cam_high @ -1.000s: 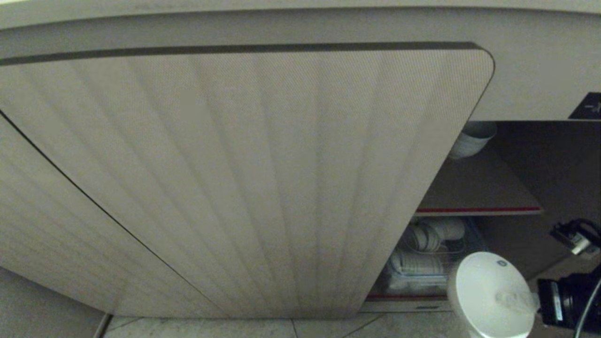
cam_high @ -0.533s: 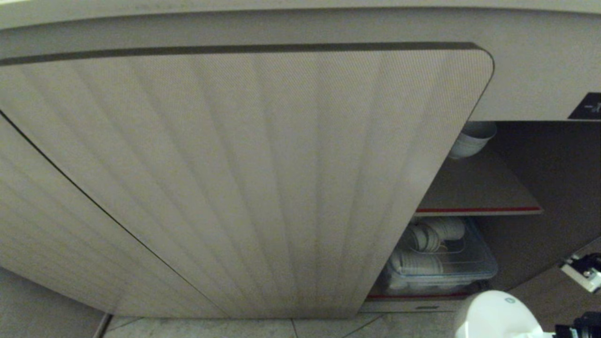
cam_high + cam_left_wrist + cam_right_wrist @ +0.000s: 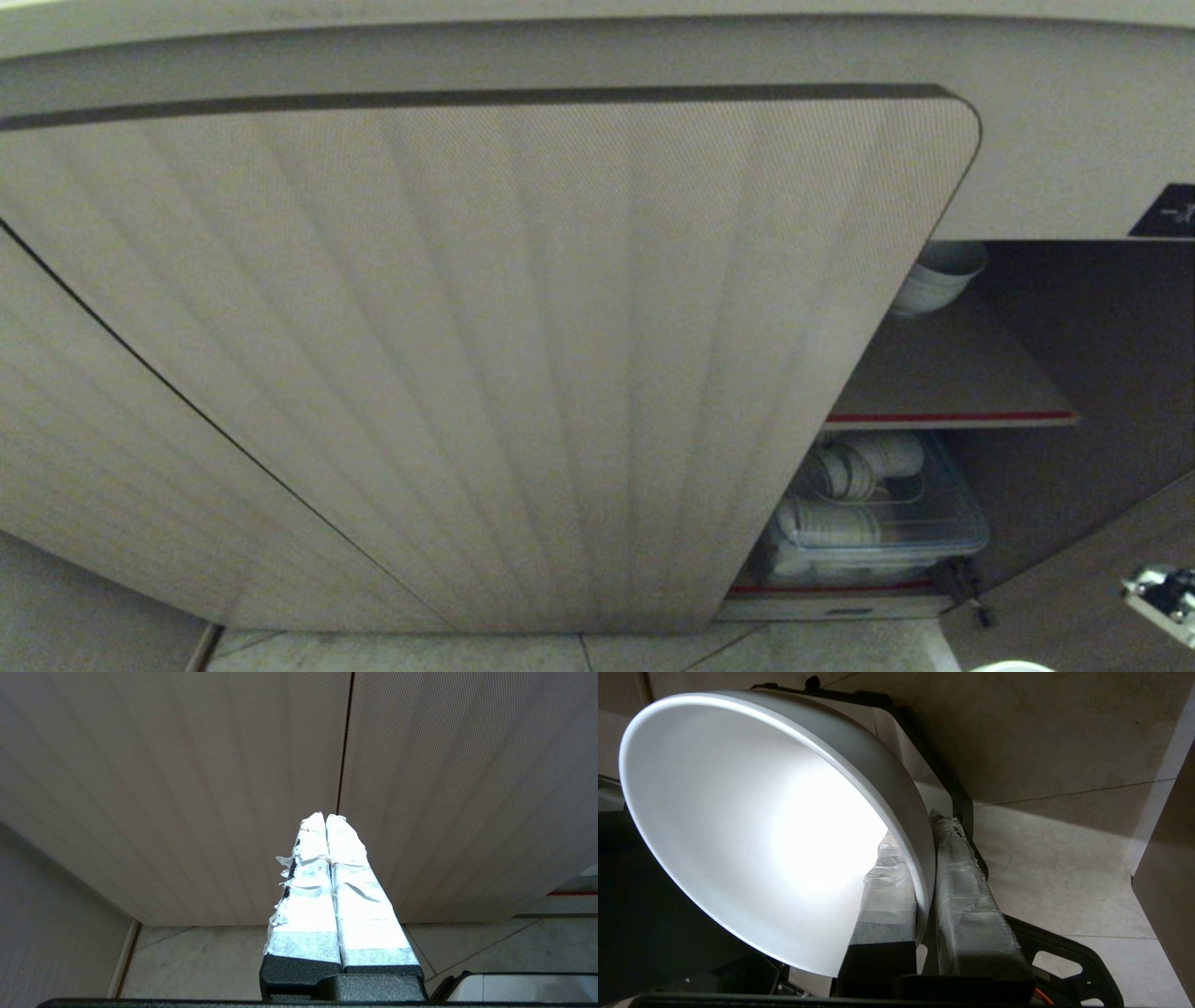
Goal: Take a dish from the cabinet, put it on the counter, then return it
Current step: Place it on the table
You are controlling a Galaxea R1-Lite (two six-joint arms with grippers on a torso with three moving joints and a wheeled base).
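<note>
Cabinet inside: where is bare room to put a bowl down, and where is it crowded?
In the cabinet, the red-edged upper shelf is bare from its front edge back to the white bowls at the rear. Below, a clear bin packed with white dishes fills the lower level.

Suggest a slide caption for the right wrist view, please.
Right pincer shut on the white dish's rim, one finger inside, above the tiled floor.

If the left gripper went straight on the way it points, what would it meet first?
Likely the beige vertically ribbed cabinet doors: the shut, tape-wrapped left gripper aims near the dark seam between two panels. The gap is unclear.
</note>
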